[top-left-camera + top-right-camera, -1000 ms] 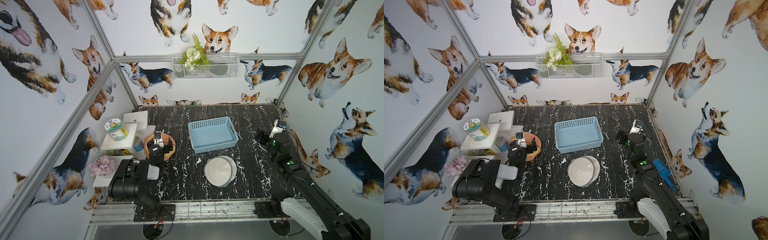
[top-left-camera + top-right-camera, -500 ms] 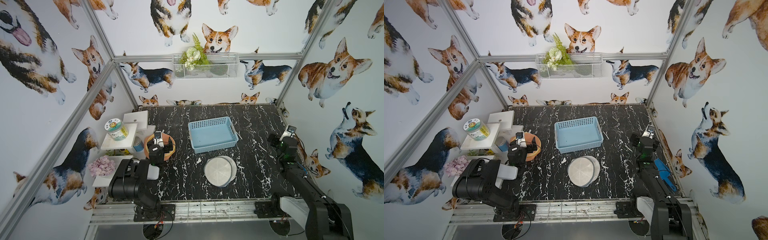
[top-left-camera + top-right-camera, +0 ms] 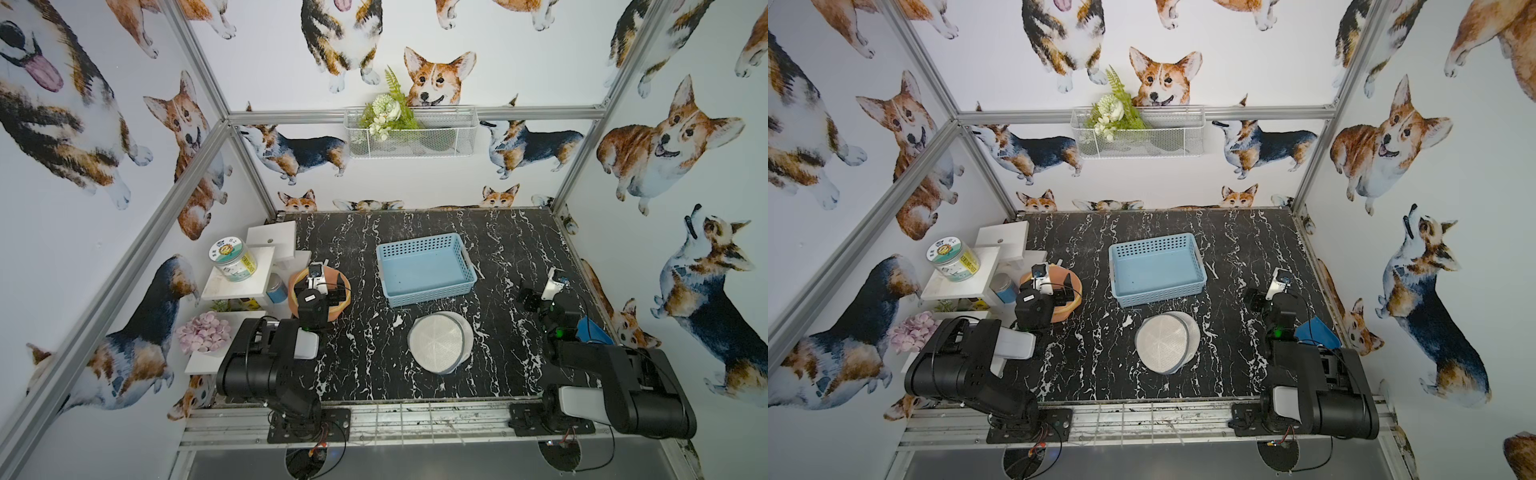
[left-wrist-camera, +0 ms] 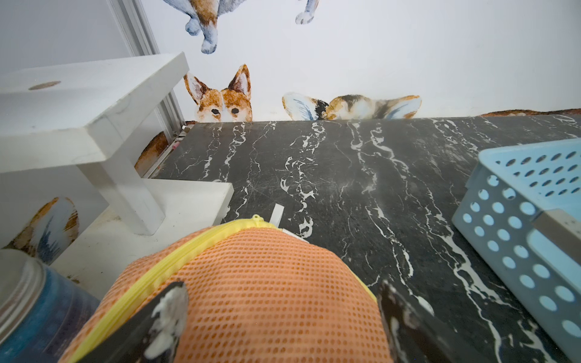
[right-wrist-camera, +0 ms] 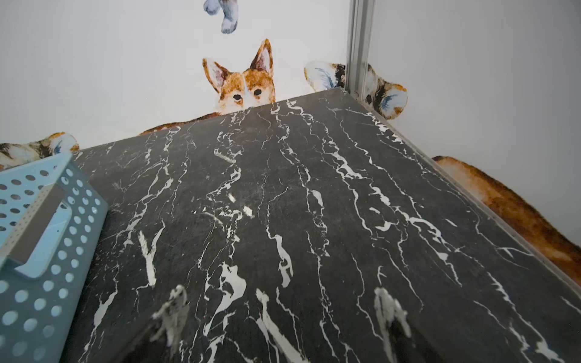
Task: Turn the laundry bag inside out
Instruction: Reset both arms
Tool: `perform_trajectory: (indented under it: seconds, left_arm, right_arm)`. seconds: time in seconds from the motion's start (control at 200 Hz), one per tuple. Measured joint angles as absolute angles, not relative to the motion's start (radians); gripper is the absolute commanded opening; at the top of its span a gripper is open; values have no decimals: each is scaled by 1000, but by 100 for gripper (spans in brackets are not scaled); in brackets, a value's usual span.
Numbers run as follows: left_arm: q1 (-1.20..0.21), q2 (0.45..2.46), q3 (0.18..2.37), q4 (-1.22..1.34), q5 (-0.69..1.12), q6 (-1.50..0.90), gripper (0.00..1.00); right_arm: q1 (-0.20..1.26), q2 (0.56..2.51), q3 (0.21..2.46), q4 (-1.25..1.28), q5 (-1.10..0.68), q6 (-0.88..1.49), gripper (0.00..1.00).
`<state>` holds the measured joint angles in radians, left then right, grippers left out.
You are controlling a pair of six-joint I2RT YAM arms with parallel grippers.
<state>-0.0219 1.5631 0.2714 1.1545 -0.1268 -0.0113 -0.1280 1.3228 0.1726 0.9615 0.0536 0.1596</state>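
Left wrist view puts my left hand (image 4: 283,314) spread wide over an orange laundry bag (image 4: 251,267) at the left side of the desk (image 4: 345,163). Its mesh dome bulges up between my fingers (image 4: 169,314). Nothing is pinched, and I cannot tell whether they touch it. A white laundry bag (image 3: 439,343) lies mid-desk, just near of the blue basket (image 3: 426,270) and well apart from both hands. I cannot tell which of the two bags the task means. I judge either one light, soft and floppy, with open mesh that gives and snags rather than slips. The best hold looks like the hem by the yellow zipper (image 4: 176,251) on the orange one, or the grey rim (image 3: 462,345) on the white. My right hand (image 5: 281,311) is also wide open and empty, hovering over bare desk at the right.
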Motion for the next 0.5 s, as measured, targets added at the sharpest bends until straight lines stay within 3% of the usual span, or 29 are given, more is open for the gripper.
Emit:
perform_trajectory:
  seconds: [0.21,0.5]
  left_arm:
    - [-22,1564,271,1155,-127,-11,100]
    - [-22,1564,271,1154,-127,-11,100]
  right_arm:
    - [-22,1419,202,1056,27,87,100]
    - [-20,1453,151,1200,54,57,100]
